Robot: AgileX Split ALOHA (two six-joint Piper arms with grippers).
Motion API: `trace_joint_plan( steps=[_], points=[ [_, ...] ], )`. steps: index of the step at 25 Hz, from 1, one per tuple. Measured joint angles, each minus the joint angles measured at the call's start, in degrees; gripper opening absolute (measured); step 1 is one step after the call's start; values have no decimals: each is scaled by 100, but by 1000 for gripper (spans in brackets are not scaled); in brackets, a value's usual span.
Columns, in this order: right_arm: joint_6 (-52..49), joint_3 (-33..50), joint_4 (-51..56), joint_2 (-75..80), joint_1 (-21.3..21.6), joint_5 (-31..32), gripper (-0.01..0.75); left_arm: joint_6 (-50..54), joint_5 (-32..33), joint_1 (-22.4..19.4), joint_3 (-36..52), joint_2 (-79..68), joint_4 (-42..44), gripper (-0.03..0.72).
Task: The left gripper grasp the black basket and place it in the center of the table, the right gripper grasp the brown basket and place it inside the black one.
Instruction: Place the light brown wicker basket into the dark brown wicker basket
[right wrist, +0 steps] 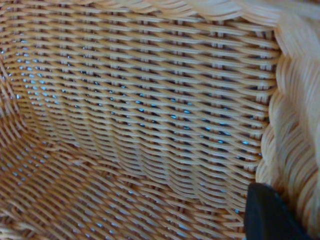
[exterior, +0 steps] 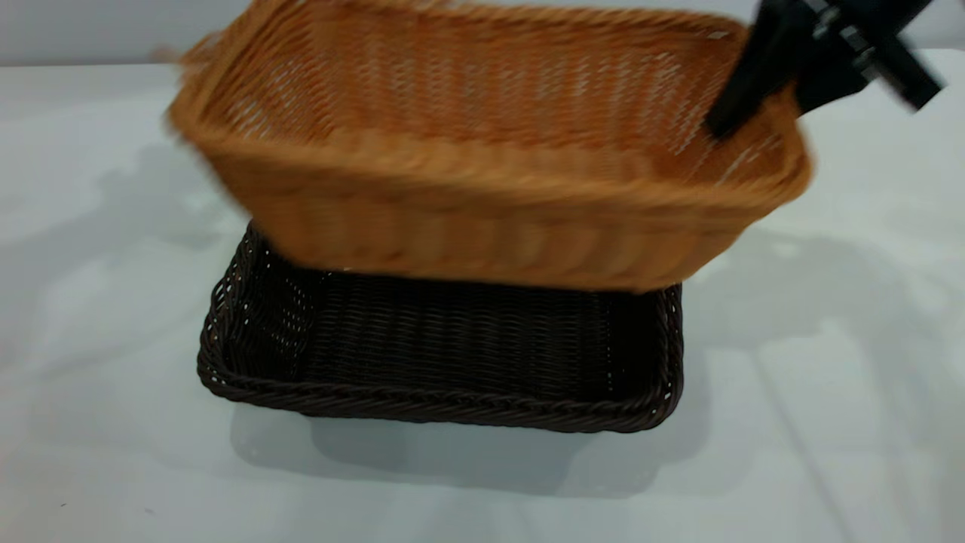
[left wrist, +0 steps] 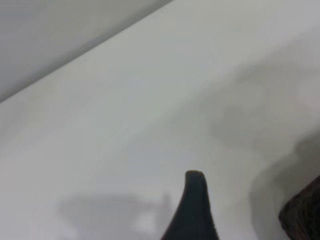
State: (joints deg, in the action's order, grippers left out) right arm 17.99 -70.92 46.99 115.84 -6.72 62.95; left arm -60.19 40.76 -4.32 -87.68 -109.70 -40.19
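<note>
The brown basket [exterior: 482, 158] hangs in the air, tilted, over the far part of the black basket [exterior: 445, 354]. The black one rests flat on the white table [exterior: 113, 422], near its middle. My right gripper [exterior: 742, 105] is shut on the brown basket's right rim, with one finger inside the wall. In the right wrist view the brown basket's weave [right wrist: 140, 115] fills the frame, and one finger [right wrist: 270, 215] lies against the braided rim. The left gripper [left wrist: 245, 205] is off to the side, high over bare table. It holds nothing, one finger [left wrist: 194, 200] shows, and a corner of the black basket [left wrist: 302, 215] lies beside it.
White tabletop stretches on all sides of the black basket. A pale wall [exterior: 90, 30] runs along the table's far edge. Shadows of the arms and the baskets fall on the table at left and right.
</note>
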Motion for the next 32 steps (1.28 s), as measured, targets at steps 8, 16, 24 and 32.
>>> trace_joint_plan(
  steps=[8, 16, 24, 32],
  points=[
    [-57, 625, 389, 0, -708, -1167, 60, -391, 6, -20, 0, 0, -381, 563],
    [-246, 627, 290, 0, -1009, -1655, 72, -600, 22, -20, 0, 0, -612, 563],
    [-565, 627, -27, 0, -1034, -1643, 291, -613, 65, -20, 0, 0, -617, 563],
    [-650, 627, -630, -19, -1034, -1620, 604, -613, 107, -20, 0, 0, -617, 563]
  ],
)
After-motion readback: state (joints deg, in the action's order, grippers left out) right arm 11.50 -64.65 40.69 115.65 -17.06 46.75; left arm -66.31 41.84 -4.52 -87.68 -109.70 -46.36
